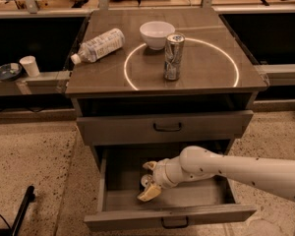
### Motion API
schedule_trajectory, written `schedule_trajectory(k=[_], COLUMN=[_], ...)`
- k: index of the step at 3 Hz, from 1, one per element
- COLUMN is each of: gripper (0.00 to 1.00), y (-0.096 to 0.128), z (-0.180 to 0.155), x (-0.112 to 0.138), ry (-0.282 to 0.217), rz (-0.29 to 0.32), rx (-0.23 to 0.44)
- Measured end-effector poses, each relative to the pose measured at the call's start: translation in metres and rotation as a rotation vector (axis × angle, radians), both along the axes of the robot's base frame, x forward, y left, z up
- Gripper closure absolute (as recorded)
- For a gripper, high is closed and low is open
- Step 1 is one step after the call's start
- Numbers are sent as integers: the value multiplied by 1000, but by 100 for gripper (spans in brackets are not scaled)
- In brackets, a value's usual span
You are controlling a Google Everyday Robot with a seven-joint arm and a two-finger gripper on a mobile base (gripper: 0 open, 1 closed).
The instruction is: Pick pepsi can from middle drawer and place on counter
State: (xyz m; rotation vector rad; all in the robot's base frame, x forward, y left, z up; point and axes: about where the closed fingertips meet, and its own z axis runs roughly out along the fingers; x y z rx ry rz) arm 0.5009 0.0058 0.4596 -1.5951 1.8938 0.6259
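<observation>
In the camera view, the counter [206,75] fills the upper middle, with a thin bright ring [125,67] drawn across it. A clear plastic bottle [98,44] lies on its side near the back left corner, its cap pointing at the left edge. A white bowl [157,33] sits by the back edge at the middle, on the ring's rear arc. A tall slim silver-and-blue can [174,56] stands upright inside the ring, closer to its left side.

Below the front edge, a partly open drawer [211,127] shows a small dark handle. Under it the middle drawer [132,219] is pulled out towards the camera. A white arm [236,168] with dark dots reaches in from the right, and the gripper [148,180] is down inside the drawer, left of its middle and near its floor.

The pepsi can [144,182] is in this drawer, right at the gripper and mostly covered by it; only a small pale rounded patch shows. The gripper is still open, not yet clenched on the can.

Off the counter's left edge, a white cup [29,65] and a dark dish [6,72] rest on a lower ledge.
</observation>
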Motion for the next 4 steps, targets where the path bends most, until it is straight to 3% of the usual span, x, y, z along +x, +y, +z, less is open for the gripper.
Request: schedule_trajectory(k=[2, 3, 4], gripper=[68, 98, 100], y=[4, -5, -57], z=[-30, 3, 84], x=[2, 1, -5], ry=[50, 55, -42], rz=[-7, 2, 32], rx=[25, 206, 289])
